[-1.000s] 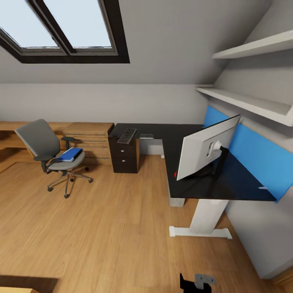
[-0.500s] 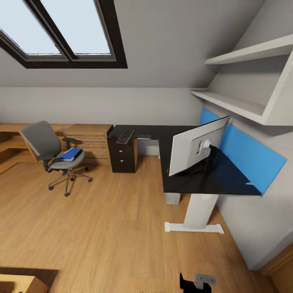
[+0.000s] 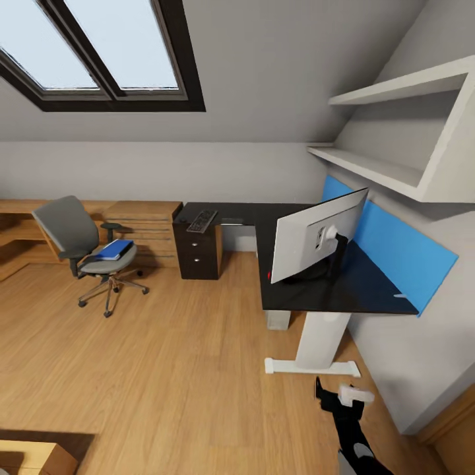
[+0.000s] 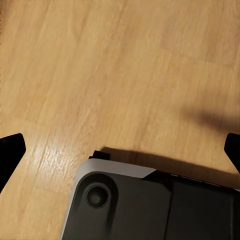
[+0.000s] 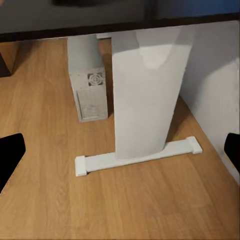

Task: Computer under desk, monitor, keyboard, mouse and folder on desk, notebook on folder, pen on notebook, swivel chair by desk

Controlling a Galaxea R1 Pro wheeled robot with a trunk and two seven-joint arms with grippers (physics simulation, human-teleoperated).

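Now the robot looks like it is on its way to the desk (image 3: 330, 290), so I think no thing is being moved yet. The monitor (image 3: 310, 241) stands on the desk, with its pale back to us. The keyboard (image 3: 202, 220) lies on the far part of the desk, above the drawers, well apart from the monitor. The blue folder (image 3: 113, 249) lies on the seat of the chair (image 3: 82, 247), and the chair stands away from the desk. The computer (image 5: 90, 85) sits on the floor under the desk, beside the white leg (image 5: 145, 95).

Next, I think the robot must roll closer to the keyboard or the folder, because both are too far to reach from here.

The right gripper (image 5: 120, 150) is wide open and holds nothing; it points at the desk leg. The left gripper (image 4: 120, 150) is wide open too, with nothing in it, above the wood floor (image 4: 100, 65).
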